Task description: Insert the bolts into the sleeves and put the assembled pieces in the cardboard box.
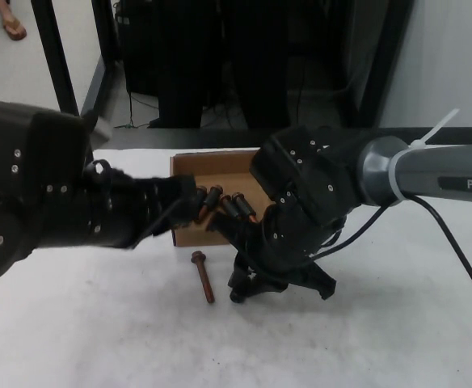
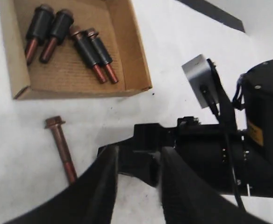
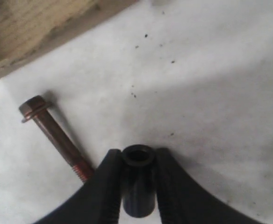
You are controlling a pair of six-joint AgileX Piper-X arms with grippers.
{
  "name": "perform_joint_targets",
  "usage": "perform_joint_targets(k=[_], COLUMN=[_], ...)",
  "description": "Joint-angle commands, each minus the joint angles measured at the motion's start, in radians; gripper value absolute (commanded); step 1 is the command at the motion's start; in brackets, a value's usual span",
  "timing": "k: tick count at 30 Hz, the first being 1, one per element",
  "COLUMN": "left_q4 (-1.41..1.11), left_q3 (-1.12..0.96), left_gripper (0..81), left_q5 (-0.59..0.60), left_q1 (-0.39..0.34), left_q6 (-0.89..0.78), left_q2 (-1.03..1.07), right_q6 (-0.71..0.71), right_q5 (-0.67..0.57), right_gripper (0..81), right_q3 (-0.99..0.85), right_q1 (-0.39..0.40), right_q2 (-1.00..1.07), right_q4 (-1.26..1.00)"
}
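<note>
The right gripper (image 3: pixel 137 153) points down at the white bench (image 1: pixel 99 323) and pinches one black sleeve (image 3: pixel 137 186), just beside one loose bolt (image 2: pixel 61 147) that lies flat. The left gripper (image 2: pixel 139 151) hangs near the cardboard box (image 2: pixel 136 51) with its fingers spread and nothing between them. Four finished pieces (image 2: pixel 87 51) lie inside the box.

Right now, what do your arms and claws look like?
Left arm: black, dotted with screws. Right arm: the same, plus a grey tube with white lettering, a white zip tie and black cable. Left claw and right claw have curved black fingers.
</note>
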Motion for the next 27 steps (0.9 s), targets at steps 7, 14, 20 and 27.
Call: perform_joint_targets(k=[7, 14, 20, 27], left_q4=[0.21, 0.371, 0.481, 0.569], left_q3=[-0.094, -0.257, -0.362, -0.444], left_gripper=[28.9, 28.9, 28.9, 28.9], left_q5=[0.001, 0.001, -0.001, -0.005], left_q1=[0.007, 0.007, 0.007, -0.004], left_q6=[-0.018, -0.01, -0.01, -0.01], left_q2=[0.025, 0.156, 0.258, 0.353], right_q6=[-0.228, -0.379, -0.473, -0.539], right_q5=[0.071, 0.067, 0.067, 0.035], right_gripper=[0.3, 0.3, 0.3, 0.3], right_q3=[0.002, 0.002, 0.002, 0.068], right_q1=[0.005, 0.005, 0.005, 0.003], right_q2=[-0.091, -0.181, -0.265, -0.384], right_q4=[0.014, 0.014, 0.014, -0.048])
